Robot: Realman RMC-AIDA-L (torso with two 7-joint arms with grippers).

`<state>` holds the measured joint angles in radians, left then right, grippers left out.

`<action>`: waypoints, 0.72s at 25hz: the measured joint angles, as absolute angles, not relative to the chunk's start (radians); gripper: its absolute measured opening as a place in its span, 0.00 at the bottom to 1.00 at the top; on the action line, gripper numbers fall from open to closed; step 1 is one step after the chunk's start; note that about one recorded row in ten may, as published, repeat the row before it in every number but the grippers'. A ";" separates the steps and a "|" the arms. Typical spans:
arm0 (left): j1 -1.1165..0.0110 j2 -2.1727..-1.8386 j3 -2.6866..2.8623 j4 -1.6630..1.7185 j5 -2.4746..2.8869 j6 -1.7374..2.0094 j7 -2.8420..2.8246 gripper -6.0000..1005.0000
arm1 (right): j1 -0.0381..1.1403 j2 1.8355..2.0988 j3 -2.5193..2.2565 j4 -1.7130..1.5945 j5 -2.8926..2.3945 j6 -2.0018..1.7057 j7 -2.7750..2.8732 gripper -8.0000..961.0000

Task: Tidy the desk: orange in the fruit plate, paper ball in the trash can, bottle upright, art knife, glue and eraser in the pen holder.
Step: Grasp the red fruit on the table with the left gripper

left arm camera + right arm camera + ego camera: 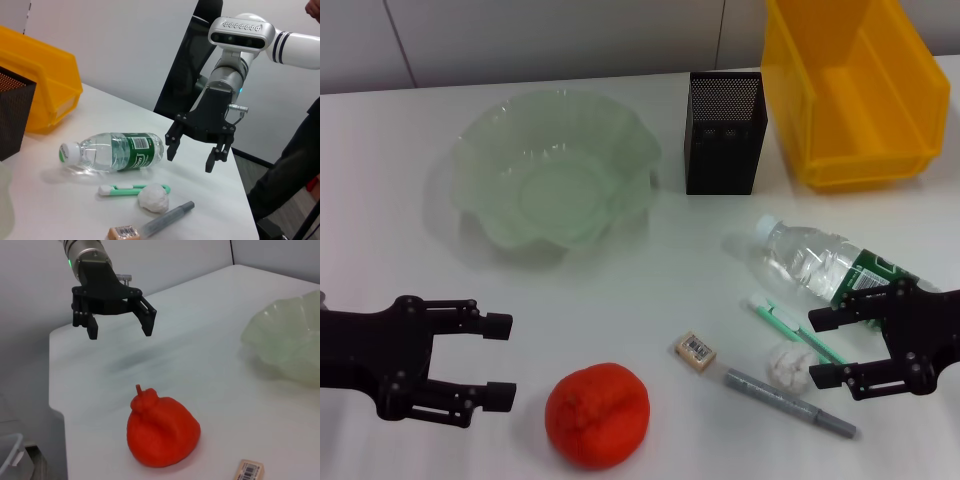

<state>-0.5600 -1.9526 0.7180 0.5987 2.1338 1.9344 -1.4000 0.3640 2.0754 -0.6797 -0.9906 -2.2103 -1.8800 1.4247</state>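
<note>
Left gripper [500, 360] spread wide, hovering beside orange [597, 414]; right gripper [822, 348] spread too, paper ball [787, 364] just beside, green-labelled bottle [825, 262], writing unreadable.

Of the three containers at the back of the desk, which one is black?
The mesh pen holder is black. It stands between the pale green glass fruit plate and the yellow bin.

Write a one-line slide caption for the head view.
Open left gripper beside orange; open right gripper near lying bottle.
</note>
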 joint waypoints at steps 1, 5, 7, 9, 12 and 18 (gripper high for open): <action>-0.559 -1.953 0.718 0.599 2.134 1.934 -1.400 0.84 | 0.363 2.075 -0.680 -0.991 -2.210 -1.881 1.425 0.69; -0.554 -1.954 0.718 0.600 2.134 1.934 -1.401 0.84 | 0.362 2.075 -0.681 -0.991 -2.211 -1.889 1.425 0.69; -0.553 -1.954 0.718 0.600 2.134 1.935 -1.401 0.84 | 0.361 2.075 -0.681 -0.991 -2.211 -1.892 1.426 0.69; -0.552 -1.954 0.718 0.600 2.134 1.936 -1.401 0.84 | 0.361 2.075 -0.680 -0.991 -2.211 -1.893 1.427 0.69; -0.552 -1.954 0.718 0.600 2.134 1.936 -1.401 0.84 | 0.360 2.075 -0.676 -0.991 -2.211 -1.891 1.427 0.69; -0.552 -1.954 0.718 0.605 2.134 1.940 -1.407 0.84 | 0.363 2.075 -0.673 -0.999 -2.212 -1.893 1.433 0.69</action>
